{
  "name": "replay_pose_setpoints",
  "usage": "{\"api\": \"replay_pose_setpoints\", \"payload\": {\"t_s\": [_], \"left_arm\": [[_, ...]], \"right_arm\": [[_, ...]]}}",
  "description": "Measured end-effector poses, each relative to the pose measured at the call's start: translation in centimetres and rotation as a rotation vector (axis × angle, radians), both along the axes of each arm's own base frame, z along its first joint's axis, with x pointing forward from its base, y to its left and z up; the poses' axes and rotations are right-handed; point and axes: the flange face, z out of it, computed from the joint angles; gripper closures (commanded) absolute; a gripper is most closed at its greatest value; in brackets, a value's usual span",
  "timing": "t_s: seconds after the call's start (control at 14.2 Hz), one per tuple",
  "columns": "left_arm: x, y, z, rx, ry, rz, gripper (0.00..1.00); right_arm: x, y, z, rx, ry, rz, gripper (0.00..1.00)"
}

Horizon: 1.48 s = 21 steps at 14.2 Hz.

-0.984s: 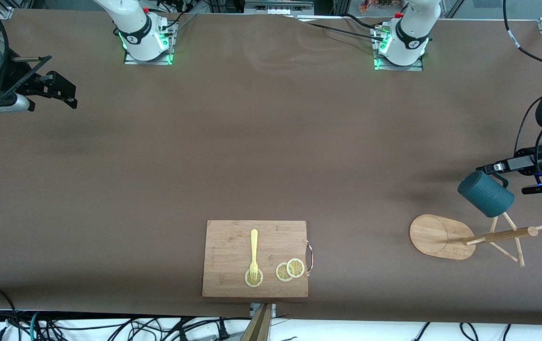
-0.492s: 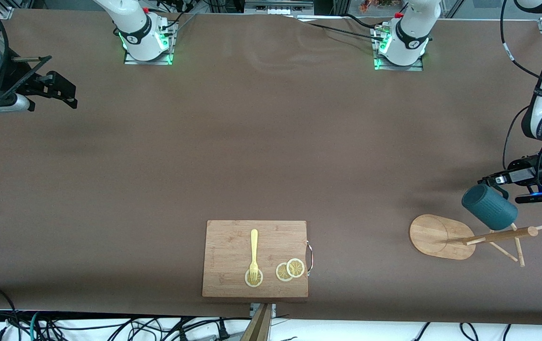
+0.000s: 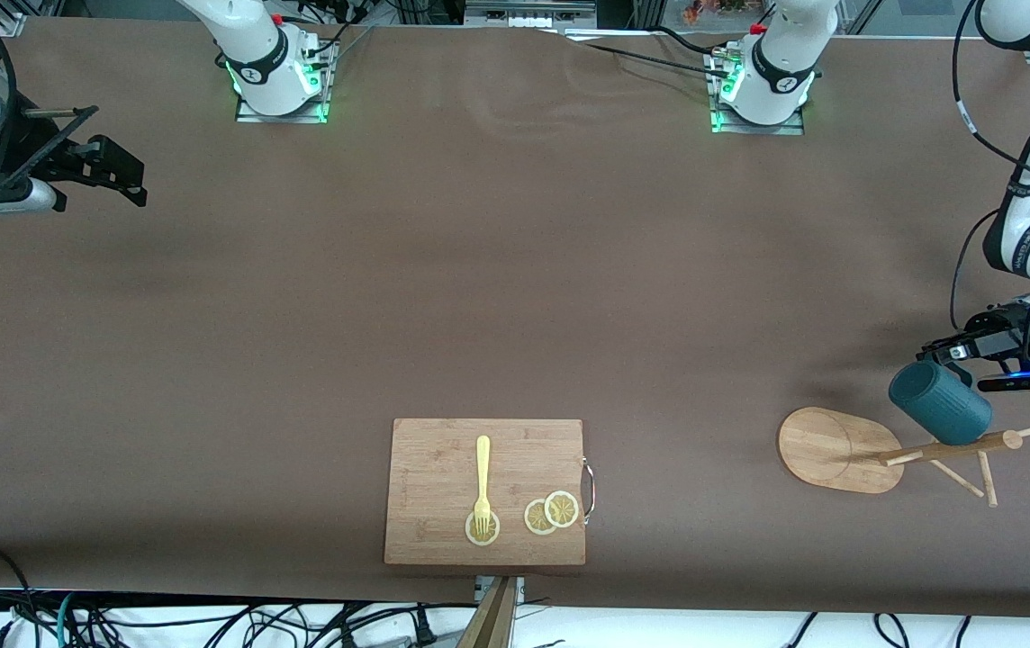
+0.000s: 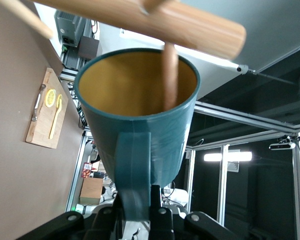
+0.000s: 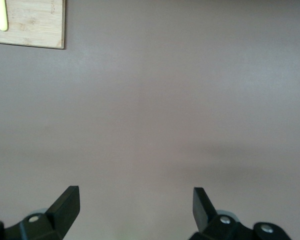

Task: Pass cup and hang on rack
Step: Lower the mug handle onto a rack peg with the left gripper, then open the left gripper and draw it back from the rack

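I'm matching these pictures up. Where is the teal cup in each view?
Front view: the cup hangs over the rack, held by the left hand.
Left wrist view: fills the centre, a peg across its mouth.
Right wrist view: not in it.
Shared landmark: the cutting board.

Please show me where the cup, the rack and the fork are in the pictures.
cup (image 3: 940, 402), front view, on its ribbed teal side.
rack (image 3: 830, 447), front view, on its flat oval base.
fork (image 3: 483, 468), front view, on its yellow handle.

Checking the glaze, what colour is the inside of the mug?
Yellow-ochre inside the teal mug; the left wrist view shows it best.
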Motion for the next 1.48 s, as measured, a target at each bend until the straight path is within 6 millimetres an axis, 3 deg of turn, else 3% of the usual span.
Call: {"api": "replay_pose_setpoints", "payload": {"t_s": [0.07,0.14,0.21,0.84,1.2,1.48], "left_arm": [[-0.1,0.2,-0.5,-0.016,0.0,0.006,0.86],[-0.1,0.3,-0.7,-0.025,-0.003,0.008,0.54],[-0.1,0.3,-0.7,-0.025,-0.005,0.008,0.01],[-0.5,0.4,0.4,0.059,-0.042,-0.08,0.0],[-1.7,1.4,5.6,0.236,-0.055,-0.226,0.0],[-4.1,3.3,9.9,0.448,-0.022,-0.363,0.0]], "right_arm": [[0.0,0.0,0.0,0.0,0.0,0.0,0.0],[0.0,0.0,0.0,0.0,0.0,0.0,0.0],[0.0,0.0,0.0,0.0,0.0,0.0,0.0],[0.0,0.0,0.0,0.0,0.0,0.0,0.0],[0.0,0.0,0.0,0.0,0.0,0.0,0.0],[0.0,0.0,0.0,0.0,0.0,0.0,0.0]]}}
